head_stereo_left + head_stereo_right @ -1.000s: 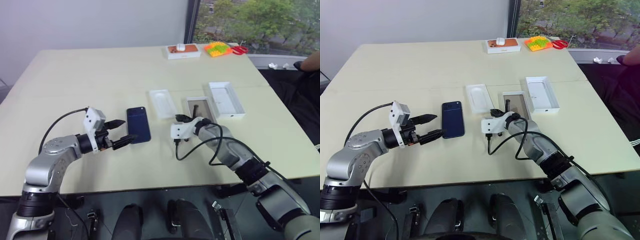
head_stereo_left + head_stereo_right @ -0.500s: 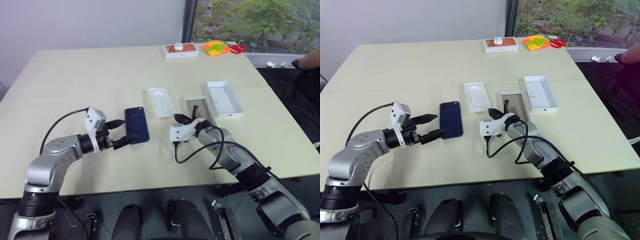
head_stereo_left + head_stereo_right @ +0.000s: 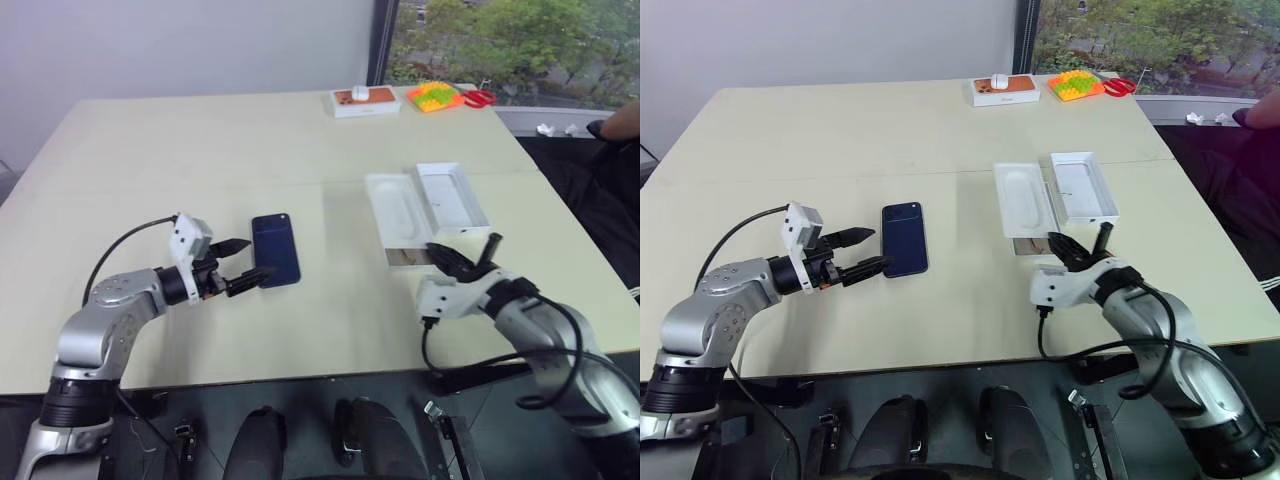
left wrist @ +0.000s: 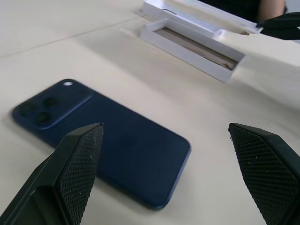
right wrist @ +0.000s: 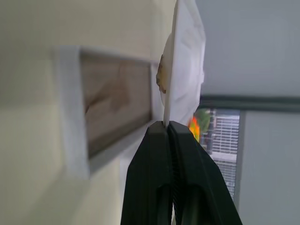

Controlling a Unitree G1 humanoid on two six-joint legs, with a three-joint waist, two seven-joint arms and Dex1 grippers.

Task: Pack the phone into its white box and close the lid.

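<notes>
The dark blue phone [image 3: 275,250] lies flat on the table, camera lenses at its far end. My left gripper [image 3: 255,258] hovers open at the phone's near left corner, one finger on each side of that corner [image 4: 164,129]. My right gripper [image 3: 438,256] is shut on the near edge of a thin white insert [image 3: 395,210] with a rounded recess; its fingers [image 5: 159,140] pinch that edge. The insert hangs tilted over the white box [image 3: 405,258], hiding most of it; the box's brownish inside shows [image 4: 194,42]. The lid [image 3: 452,197] lies beside it, white inside up.
At the table's far edge stand a white box with an orange top [image 3: 365,100], an orange and green toy [image 3: 435,97] and red scissors [image 3: 480,98]. A person's arm [image 3: 622,120] shows at the right edge. The table's front edge runs just below both grippers.
The right gripper has pulled back and to the right, carrying the insert from its place left of the white box to over the box. The left gripper and the phone have stayed put.
</notes>
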